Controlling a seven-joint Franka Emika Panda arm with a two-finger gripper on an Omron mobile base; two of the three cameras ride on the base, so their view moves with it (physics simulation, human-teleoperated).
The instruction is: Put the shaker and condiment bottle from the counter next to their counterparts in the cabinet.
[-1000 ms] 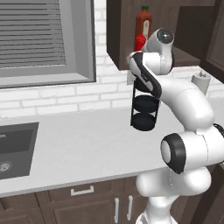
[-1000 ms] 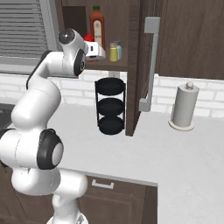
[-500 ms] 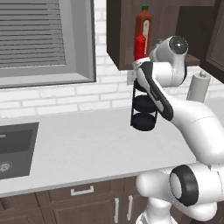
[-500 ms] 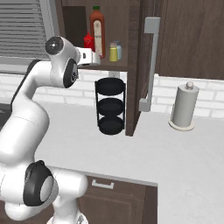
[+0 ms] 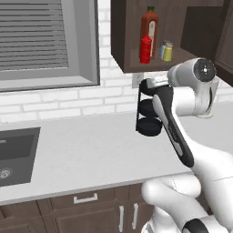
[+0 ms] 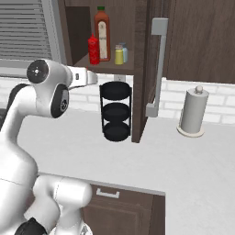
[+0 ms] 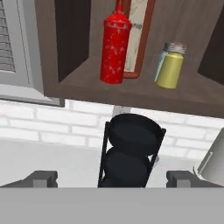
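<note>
Both task items stand on the shelf of the cabinet (image 6: 142, 27). The condiment bottle (image 7: 114, 48) is upright near the shelf's front edge, just in front of the tall orange-red sauce bottle (image 6: 102, 28) and, in the hand view, overlapping its lower left side; whether the two touch cannot be told. The shaker (image 7: 169, 69) stands upright to the right, close against the pale blue shaker (image 6: 124, 51), which sits just behind it and is mostly hidden in the hand view.

The claw (image 7: 111, 177) is below and in front of the shelf, its two dark tips spread wide apart with nothing between them. It holds nothing.

Below the cabinet, a black three-tier rack (image 6: 115, 111) stands on the tabletop (image 5: 91, 154); a paper towel holder (image 6: 193, 112) stands farther right. No loose shaker or bottle is visible on the tabletop.

Judgement: both placements look done, each item next to its counterpart. Little seems left beyond clearing the arm away from the cabinet.
</note>
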